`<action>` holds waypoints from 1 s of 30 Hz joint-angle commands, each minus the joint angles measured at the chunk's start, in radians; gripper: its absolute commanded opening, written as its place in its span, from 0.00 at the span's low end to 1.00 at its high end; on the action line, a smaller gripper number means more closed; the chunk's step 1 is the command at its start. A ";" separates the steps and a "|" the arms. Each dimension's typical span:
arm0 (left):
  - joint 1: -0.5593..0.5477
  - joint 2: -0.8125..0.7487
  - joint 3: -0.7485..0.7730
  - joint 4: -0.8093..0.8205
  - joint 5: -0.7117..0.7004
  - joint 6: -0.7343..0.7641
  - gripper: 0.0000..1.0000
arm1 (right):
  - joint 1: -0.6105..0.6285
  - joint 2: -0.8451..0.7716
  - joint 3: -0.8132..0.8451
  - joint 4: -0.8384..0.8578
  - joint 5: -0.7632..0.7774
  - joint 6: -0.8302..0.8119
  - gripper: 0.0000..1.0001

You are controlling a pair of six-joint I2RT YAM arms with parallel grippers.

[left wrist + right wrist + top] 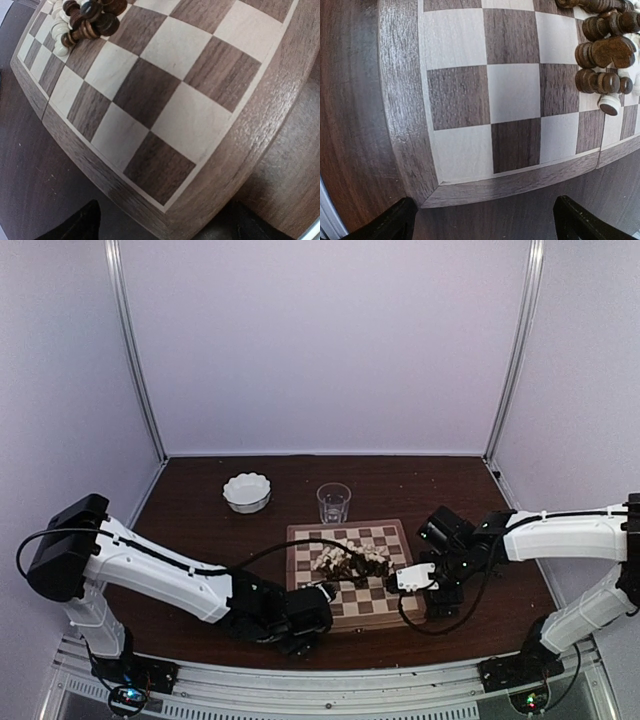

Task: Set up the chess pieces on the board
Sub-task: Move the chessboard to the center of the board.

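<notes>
Chess pieces [350, 560] in one tumbled heap around the middle of the board [375, 605], dark and cream mixed, many on their sides, touching or stacked. Near rows bare, none visibly standing on a home square, so barely begun by the look of it. Left gripper [162, 218] over the near left corner of the board, jaws wide apart, nothing between them. Right gripper [484, 210] over the near right corner, likewise spread wide and empty. Beyond the board, on the table [200, 510], a white bowl [247, 492] and a clear glass [333, 503], well apart from both arms. Likely trouble from here: closing on one piece in so tight a heap and catching a neighbour too, or nudging round pieces and sending them rolling across the squares, over the rim and onto the table. Hard to tell one kind of piece from another in such a jumble, hence a risk of the wrong piece on the wrong square. Lying pieces also awkward to seize and stand up; gripped off-centre, apt to swivel and topple on release. With both arms reaching into the same heap, danger of the grippers colliding mid-board. Probably safer to pick from the edge of the heap, one arm at a time.
</notes>
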 commanded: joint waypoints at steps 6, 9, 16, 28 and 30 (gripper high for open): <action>0.063 -0.068 -0.035 0.093 -0.031 0.079 0.90 | -0.052 0.044 -0.004 0.187 0.144 0.031 0.99; 0.061 -0.124 -0.044 0.072 0.047 0.116 0.89 | -0.062 -0.010 0.001 0.112 0.117 0.029 0.99; 0.068 -0.409 -0.024 -0.079 0.103 0.232 0.90 | -0.152 -0.275 0.080 -0.095 -0.020 0.044 1.00; 0.492 -0.362 0.246 0.068 0.438 0.355 0.85 | -0.246 -0.074 0.421 -0.204 -0.301 0.141 0.57; 0.534 -0.296 0.271 0.113 0.510 0.336 0.78 | -0.231 -0.007 0.465 -0.231 -0.339 0.119 0.54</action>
